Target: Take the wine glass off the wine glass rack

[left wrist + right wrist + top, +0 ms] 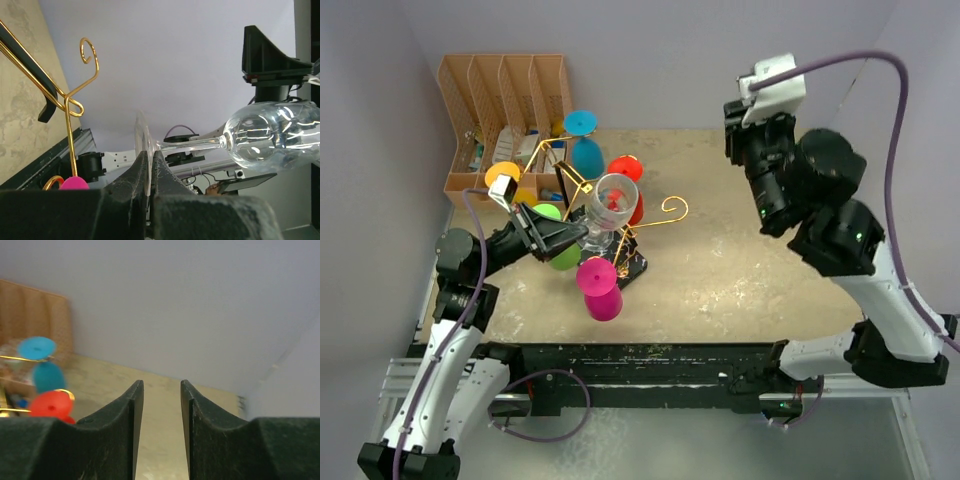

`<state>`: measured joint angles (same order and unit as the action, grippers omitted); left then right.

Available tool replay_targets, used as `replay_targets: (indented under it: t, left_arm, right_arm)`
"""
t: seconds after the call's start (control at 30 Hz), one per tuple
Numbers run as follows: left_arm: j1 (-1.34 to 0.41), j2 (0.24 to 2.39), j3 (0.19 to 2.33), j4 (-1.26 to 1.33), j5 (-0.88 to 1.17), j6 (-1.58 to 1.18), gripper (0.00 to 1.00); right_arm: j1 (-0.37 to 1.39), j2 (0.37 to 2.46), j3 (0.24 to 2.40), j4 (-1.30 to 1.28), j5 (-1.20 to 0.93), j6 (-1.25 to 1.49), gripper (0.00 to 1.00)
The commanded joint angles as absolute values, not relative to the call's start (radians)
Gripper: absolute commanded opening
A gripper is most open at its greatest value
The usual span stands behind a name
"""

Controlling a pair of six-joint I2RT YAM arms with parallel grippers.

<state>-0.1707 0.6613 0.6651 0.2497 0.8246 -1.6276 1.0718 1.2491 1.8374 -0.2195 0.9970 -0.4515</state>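
Left claw [149, 172]: pinched on the foot disc of the clear stemmed wine glass [265, 140].
Glass: held roughly upright over the gold wire rack with black marble-look base [658, 222]; contact with its arms unclear.
Right claw [161, 430]: fingers apart, empty, raised well away above the bench [740, 270].

1. The table [750, 280] has a beige, mottled top, with a black rail [650, 362] along its near edge.
2. The rack [633, 265] stands on it, left of the middle, on a dark base.
3. An orange-brown organiser [505, 90] stands behind and left of the rack, at the table's far left corner.
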Motion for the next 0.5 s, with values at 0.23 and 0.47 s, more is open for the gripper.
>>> replay_targets:
  t: [0.23,0.47]
  left_arm:
    - [-0.166,0.661,0.947,-0.231,0.699,-1.124,0.00]
    - [-0.167,0.655,0.984,-0.336,0.684,-1.038,0.00]
  right_arm:
    - [0.977,1.431,2.308,-0.961,0.115,0.232,0.49]
    - [0.977,1.328,2.215,-0.903,-0.026,0.292,0.49]
